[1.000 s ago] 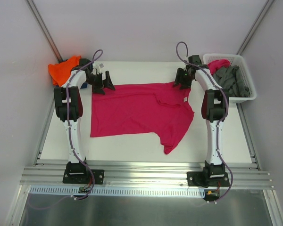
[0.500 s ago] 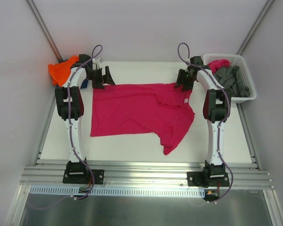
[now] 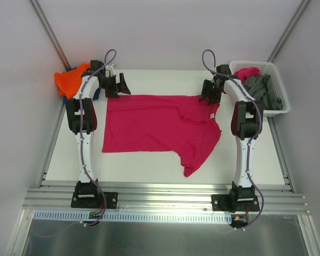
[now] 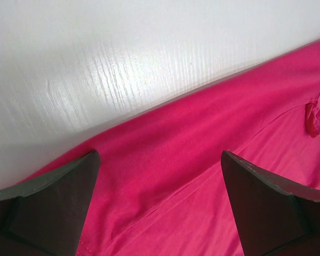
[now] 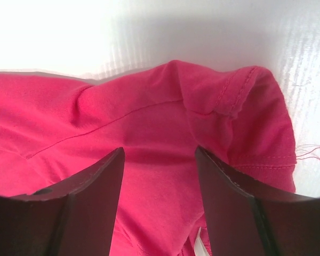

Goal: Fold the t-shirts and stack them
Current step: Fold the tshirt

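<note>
A large magenta-pink t-shirt [image 3: 160, 125] lies spread flat on the white table [image 3: 149, 162], one sleeve pointing toward the near edge. My left gripper [image 3: 120, 87] hovers at the shirt's far left corner, open, its jaws wide apart over the hem [image 4: 159, 154]. Over the far right corner hangs my right gripper [image 3: 208, 94], open, with the bunched sleeve cloth [image 5: 240, 106] lying under and beyond its fingertips [image 5: 159, 151]. An orange t-shirt [image 3: 70, 80] sits crumpled at the far left. Grey t-shirts [image 3: 262, 92] fill the basket.
A white lattice basket [image 3: 282, 104] stands at the far right corner with a pink cloth [image 3: 247, 72] at its back. Grey walls close in on the left, right and far sides. An aluminium rail [image 3: 165, 193] runs along the near edge.
My left gripper has drawn a little toward the far edge, and the shirt's far hem has shifted slightly to the right. The right jaws have widened slightly.
</note>
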### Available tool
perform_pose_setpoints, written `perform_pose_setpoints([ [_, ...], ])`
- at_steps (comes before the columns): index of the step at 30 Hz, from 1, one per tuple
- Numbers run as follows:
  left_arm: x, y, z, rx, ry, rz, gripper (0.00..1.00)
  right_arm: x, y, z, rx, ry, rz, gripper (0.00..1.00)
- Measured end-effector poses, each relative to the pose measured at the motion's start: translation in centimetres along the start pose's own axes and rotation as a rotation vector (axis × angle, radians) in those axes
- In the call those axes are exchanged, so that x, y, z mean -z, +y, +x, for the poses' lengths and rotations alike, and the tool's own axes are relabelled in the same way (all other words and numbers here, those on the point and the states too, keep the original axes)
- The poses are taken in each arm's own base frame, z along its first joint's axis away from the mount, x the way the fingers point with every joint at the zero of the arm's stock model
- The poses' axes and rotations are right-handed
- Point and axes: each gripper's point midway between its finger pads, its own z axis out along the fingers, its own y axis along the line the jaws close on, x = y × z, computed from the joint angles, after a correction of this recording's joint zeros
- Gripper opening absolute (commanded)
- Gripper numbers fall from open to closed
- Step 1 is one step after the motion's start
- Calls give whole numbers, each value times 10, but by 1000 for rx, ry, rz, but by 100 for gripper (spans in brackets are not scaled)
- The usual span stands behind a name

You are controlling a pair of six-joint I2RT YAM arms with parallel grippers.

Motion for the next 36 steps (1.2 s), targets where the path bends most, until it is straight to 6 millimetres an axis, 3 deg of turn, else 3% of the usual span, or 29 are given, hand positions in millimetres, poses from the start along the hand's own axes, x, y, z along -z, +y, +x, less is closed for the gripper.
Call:
perform_pose_setpoints([
  [22,-1,-2,-12,11,-29,6,99,5,-11,-6,14,-2,35,64],
  [36,-3,-1,-21,1,-57,-36,99,3,1,-34,37,-81,19,66],
])
